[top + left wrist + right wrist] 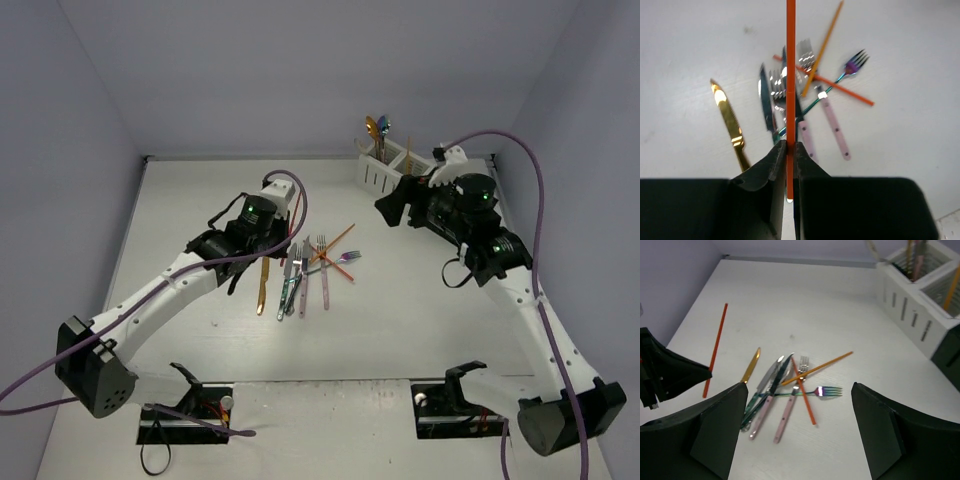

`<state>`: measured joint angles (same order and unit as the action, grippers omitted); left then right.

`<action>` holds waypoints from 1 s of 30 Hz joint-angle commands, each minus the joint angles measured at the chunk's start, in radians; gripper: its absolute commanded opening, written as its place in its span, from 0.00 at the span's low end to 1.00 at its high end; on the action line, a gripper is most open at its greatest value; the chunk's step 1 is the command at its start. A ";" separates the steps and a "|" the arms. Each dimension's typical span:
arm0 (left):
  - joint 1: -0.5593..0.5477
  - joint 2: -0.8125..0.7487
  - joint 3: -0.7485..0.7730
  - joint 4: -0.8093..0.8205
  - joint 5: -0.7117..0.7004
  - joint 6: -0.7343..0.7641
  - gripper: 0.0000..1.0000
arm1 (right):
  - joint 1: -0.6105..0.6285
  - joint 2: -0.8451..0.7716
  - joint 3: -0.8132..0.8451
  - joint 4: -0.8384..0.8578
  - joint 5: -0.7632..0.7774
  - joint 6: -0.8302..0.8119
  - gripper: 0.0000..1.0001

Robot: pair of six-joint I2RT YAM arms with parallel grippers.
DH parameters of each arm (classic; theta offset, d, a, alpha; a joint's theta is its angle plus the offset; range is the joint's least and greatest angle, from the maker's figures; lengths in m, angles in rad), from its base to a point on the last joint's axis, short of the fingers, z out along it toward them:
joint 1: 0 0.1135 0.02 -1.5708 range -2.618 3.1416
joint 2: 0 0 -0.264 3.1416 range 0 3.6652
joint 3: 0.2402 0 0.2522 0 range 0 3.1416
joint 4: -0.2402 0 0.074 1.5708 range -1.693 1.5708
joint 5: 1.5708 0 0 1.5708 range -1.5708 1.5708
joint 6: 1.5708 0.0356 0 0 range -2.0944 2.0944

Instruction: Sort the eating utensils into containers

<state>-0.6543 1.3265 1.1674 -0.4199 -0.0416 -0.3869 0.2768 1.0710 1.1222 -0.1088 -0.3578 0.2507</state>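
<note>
White counter (200,190) boxed in by pale lavender walls. Left side: left pincer (790,147) is clamped tight on one end of a thin orange-red stick (790,75); the rest of the stick runs straight out past the fingertips. Cannot tell whether its free end clears the counter. Just right of that pincer, at mid-counter, the loose eating utensils lie in a pile: a gold knife (730,120) on its left edge, slightly apart from the rest; then silver forks (805,55) and a dark knife overlapping; a pink-handled piece (835,130) and an iridescent fork (855,62) on the right, with two more orange sticks crossing over them. Right side: right pincer (797,405) has its fingers wide apart and holds nothing, raised between the pile and the white caddy (912,310) at the far right. Standing in the caddy: a gold spoon (372,128) and a few other handles, too small to identify.
</note>
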 commanded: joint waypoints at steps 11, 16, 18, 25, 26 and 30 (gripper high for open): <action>-0.116 -0.120 0.018 0.320 0.171 0.154 0.00 | 0.284 0.217 0.215 0.185 0.003 0.091 0.81; -0.120 -0.110 0.031 0.321 0.171 0.162 0.00 | 0.331 0.268 0.224 0.193 0.034 0.084 0.72; -0.120 -0.110 0.029 0.326 0.172 0.164 0.00 | 0.338 0.278 0.219 0.195 0.051 0.079 0.66; -0.120 -0.098 0.029 0.332 0.170 0.171 0.00 | 0.343 0.296 0.199 0.201 0.089 0.059 0.21; -0.119 -0.093 0.029 0.328 0.170 0.171 0.00 | 0.343 0.297 0.199 0.201 0.095 0.054 0.13; -0.119 -0.078 0.030 0.309 0.135 0.160 0.01 | 0.342 0.302 0.207 0.203 0.120 0.034 0.00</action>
<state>-0.7696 1.2512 1.1625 -0.1651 0.1125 -0.2354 0.6243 1.3754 1.3003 0.0217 -0.3043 0.3354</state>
